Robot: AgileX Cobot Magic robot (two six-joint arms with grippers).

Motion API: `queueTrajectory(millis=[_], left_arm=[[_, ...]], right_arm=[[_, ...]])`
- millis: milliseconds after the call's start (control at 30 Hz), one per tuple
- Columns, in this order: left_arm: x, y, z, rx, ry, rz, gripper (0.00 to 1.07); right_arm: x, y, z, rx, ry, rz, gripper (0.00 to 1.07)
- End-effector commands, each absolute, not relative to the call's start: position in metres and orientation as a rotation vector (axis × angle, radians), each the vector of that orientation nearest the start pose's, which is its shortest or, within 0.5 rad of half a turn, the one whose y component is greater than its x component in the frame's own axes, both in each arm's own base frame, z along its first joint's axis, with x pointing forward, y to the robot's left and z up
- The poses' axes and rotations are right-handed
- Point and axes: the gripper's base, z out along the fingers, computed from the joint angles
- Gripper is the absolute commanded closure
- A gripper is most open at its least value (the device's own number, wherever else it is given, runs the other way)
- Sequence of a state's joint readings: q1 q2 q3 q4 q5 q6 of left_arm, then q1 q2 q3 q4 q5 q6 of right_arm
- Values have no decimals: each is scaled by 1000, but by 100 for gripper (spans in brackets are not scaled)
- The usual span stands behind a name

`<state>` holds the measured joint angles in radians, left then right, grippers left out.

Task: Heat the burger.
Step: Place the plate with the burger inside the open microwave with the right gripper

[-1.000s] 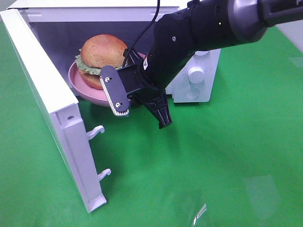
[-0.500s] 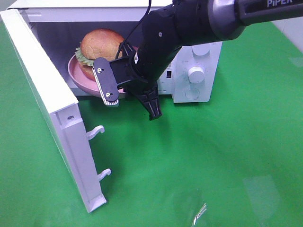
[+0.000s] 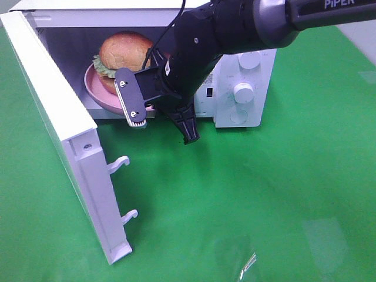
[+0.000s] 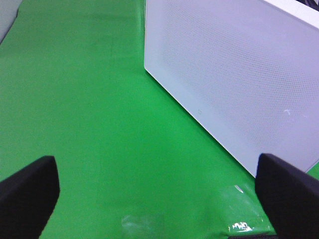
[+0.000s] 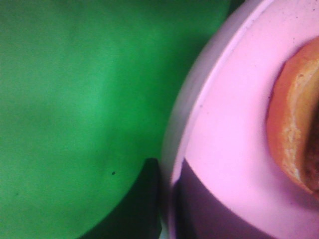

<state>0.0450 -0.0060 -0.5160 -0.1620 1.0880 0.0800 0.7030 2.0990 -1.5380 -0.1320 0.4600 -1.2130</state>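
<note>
Pink dish (image 3: 93, 94) sits pinched at its rim by the right tool (image 5: 169, 209), the burger (image 3: 124, 53) on it just ahead inside the microwave (image 3: 261, 100), so loading looks nearly done; next: let go, back out, and let the spread left tool (image 4: 159, 194) shut the door (image 3: 59, 117)

Glossy black arm (image 3: 235, 29), grey forearm lettered PiPER, thin black cable (image 3: 177, 17).
</note>
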Motion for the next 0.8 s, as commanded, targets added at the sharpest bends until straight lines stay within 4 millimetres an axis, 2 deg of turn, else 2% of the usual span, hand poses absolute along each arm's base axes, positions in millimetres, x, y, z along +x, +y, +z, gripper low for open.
queueTrajectory(millis=[33, 200, 800], left_arm=[[-11, -14, 282, 53, 2008, -119, 6], [-11, -14, 282, 53, 2008, -119, 6], [-11, -14, 282, 53, 2008, -118, 6]], right_arm=[[363, 300, 196, -2050, 1289, -359, 107], [370, 306, 190, -2055, 1301, -357, 107], [390, 322, 189, -1973, 1360, -348, 105]])
